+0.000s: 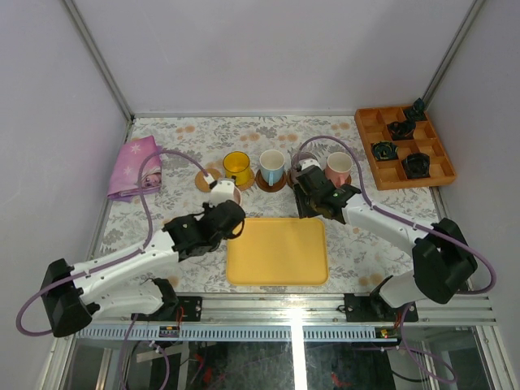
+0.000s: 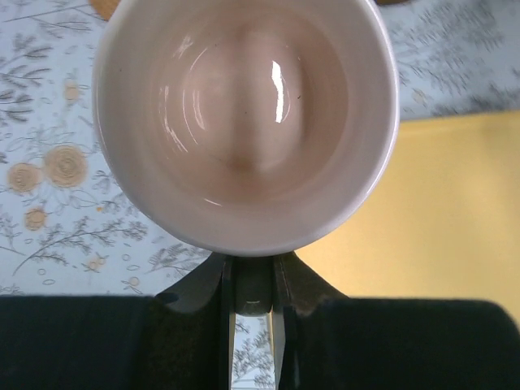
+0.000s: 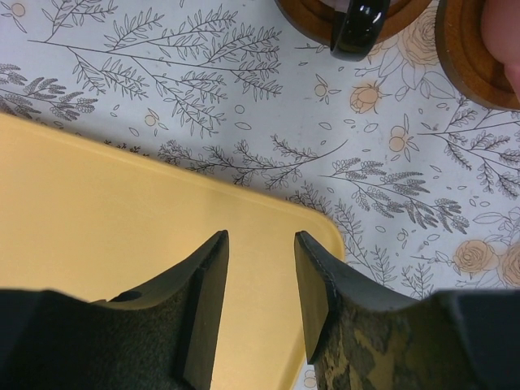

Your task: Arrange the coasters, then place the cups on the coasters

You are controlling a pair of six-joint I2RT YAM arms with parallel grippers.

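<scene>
On the left of the table, the left gripper is pinching the handle of the pale pink cup and holding it just beyond the far left corner of the tray. The empty coaster is sitting just past the cup, a bit to the left, so this arm is the nearer one. Over on the right, the right gripper is hanging open with nothing in it.

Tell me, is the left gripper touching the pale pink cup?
Touching. In the left wrist view, the left gripper pinches the pale pink cup by its handle.
</scene>
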